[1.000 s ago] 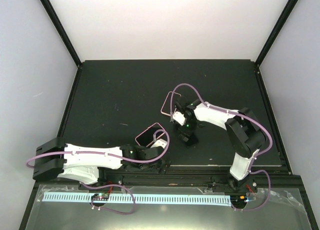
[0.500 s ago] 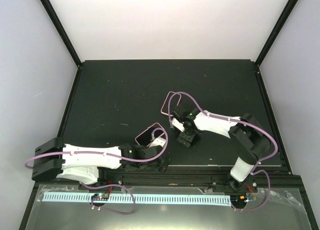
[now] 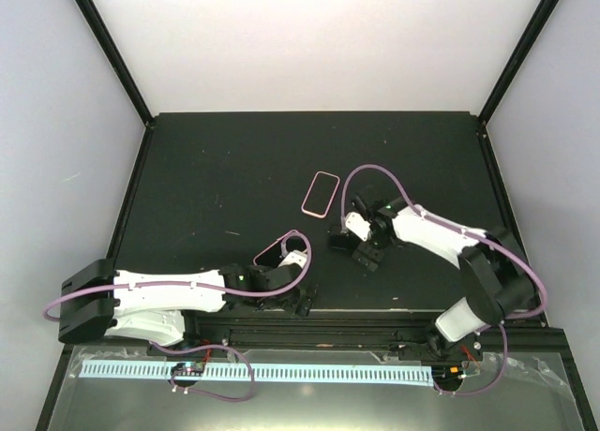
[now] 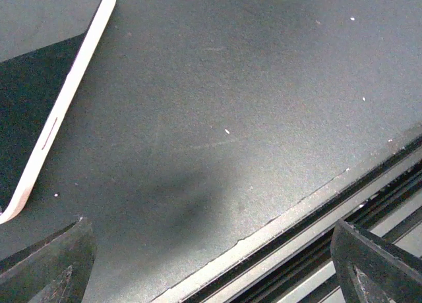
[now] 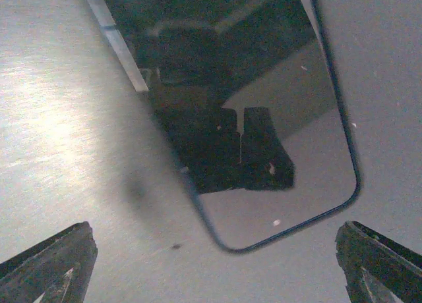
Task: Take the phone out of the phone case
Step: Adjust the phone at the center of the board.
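Pink case now uncovered, right claw withdrawn, wide open

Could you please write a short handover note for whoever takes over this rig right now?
Left gripper: open and empty, low over the table near its front edge. The pink-rimmed case lies flat just ahead of it.
Right gripper: open and empty. The phone lies flat, screen up, just ahead of it.
Done: the phone and the case lie apart on the table, neither one gripped, so the phone appears to be out.
Left: nothing on the task itself, as far as I can tell; probably just pull both arms back.
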{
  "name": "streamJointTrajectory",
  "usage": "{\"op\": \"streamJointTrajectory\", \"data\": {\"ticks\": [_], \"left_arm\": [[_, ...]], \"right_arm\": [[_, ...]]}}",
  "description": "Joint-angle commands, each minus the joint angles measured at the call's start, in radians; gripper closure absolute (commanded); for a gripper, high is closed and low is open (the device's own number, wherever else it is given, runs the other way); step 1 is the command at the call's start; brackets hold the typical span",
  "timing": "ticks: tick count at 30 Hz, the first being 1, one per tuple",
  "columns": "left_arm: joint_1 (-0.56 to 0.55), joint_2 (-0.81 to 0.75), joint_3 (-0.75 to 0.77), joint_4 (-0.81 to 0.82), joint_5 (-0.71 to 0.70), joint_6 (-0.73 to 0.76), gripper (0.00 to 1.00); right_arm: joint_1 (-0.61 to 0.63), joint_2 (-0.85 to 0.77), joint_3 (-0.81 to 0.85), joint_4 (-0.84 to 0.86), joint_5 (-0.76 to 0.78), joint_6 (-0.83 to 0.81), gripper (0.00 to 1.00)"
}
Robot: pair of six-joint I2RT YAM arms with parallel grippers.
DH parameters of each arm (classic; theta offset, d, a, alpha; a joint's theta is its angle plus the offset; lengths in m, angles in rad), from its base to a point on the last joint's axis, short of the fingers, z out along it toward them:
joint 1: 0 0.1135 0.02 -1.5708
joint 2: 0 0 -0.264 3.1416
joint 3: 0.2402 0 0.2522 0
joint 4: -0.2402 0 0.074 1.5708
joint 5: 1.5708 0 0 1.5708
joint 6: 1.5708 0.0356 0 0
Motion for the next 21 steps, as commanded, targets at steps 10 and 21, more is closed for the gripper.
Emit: {"op": "streamJointTrajectory", "data": {"ticks": [10, 21], "left_arm": [[0.008, -0.079, -0.021, 0.154, 0.072, 0.035, 0.01], [0.009, -0.122, -0.059, 0.2, 0.042, -0.028, 0.01]], "right_arm": [[-0.016, -0.116, 0.083, -0.126, -0.106, -0.491, 0.0], [-0.027, 0.11, 0.179, -0.085, -0.035, -0.506, 0.01]]}}
